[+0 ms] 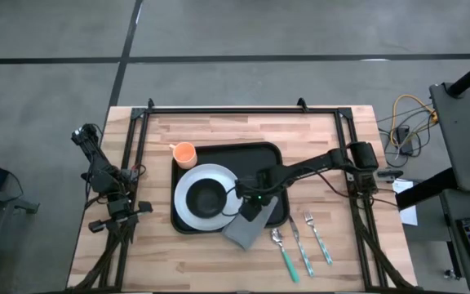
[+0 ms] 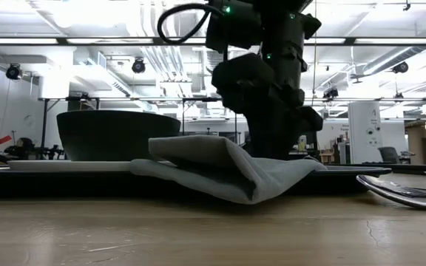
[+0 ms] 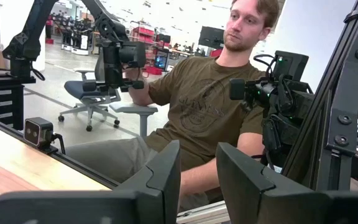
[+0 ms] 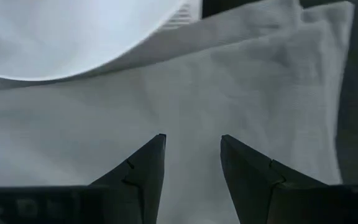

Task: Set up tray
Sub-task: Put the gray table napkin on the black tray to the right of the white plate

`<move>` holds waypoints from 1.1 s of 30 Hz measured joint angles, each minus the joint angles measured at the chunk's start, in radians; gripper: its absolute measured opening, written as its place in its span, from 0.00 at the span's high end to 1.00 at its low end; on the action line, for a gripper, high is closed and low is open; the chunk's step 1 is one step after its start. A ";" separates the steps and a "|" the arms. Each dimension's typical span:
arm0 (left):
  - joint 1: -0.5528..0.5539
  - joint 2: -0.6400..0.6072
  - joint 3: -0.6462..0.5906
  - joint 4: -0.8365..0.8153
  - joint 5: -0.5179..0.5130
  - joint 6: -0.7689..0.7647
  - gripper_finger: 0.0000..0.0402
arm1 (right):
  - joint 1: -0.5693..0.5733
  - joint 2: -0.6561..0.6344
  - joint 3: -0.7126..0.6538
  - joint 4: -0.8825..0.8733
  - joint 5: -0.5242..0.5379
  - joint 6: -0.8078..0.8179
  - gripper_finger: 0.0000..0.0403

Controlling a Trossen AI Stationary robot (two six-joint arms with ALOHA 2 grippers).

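The black tray [image 1: 259, 152] lies mid-table. On it are a white plate [image 1: 184, 189] holding a dark bowl [image 1: 206, 198], and an orange cup [image 1: 184, 153] at its far left corner. A grey folded napkin [image 1: 246, 234] lies across the tray's near right rim, partly on the tray and partly on the wood, its far edge next to the plate. My right gripper [image 4: 192, 163] points down over the napkin's tray end, open, with cloth showing in the gap. My left gripper [image 3: 197, 171] waits open at the table's left edge, pointing level. My right gripper stands from above on the napkin's upper fold [image 2: 261, 161], fingers apart. Whether the fingertips touch the cloth I cannot tell; nothing is pinched between them, and the napkin lies slack on the tray's rim.
A spoon [image 1: 282, 249] and two more teal-handled utensils [image 1: 302, 247] [image 1: 320, 240] lie on the wood right of the napkin. A person sits beyond the table's near side. A black frame [image 1: 243, 109] runs around the table's edges.
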State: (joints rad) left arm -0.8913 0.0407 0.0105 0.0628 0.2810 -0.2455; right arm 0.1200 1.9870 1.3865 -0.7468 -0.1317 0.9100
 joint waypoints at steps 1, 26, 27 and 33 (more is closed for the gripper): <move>0.000 0.000 0.000 0.000 0.000 0.000 0.79 | 0.000 0.000 0.000 -0.012 0.000 0.000 0.64; 0.000 0.000 0.000 0.000 0.000 0.000 0.79 | -0.087 -0.004 -0.087 -0.064 0.072 -0.073 0.66; 0.000 0.000 0.000 0.000 0.000 0.000 0.79 | -0.093 -0.004 -0.086 -0.064 0.080 -0.094 0.66; 0.000 0.000 0.000 0.000 0.000 0.000 0.79 | -0.117 -0.002 -0.084 -0.058 0.196 -0.283 0.68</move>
State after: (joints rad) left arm -0.8915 0.0409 0.0105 0.0628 0.2810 -0.2456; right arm 0.0026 1.9846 1.3023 -0.8050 0.0643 0.6267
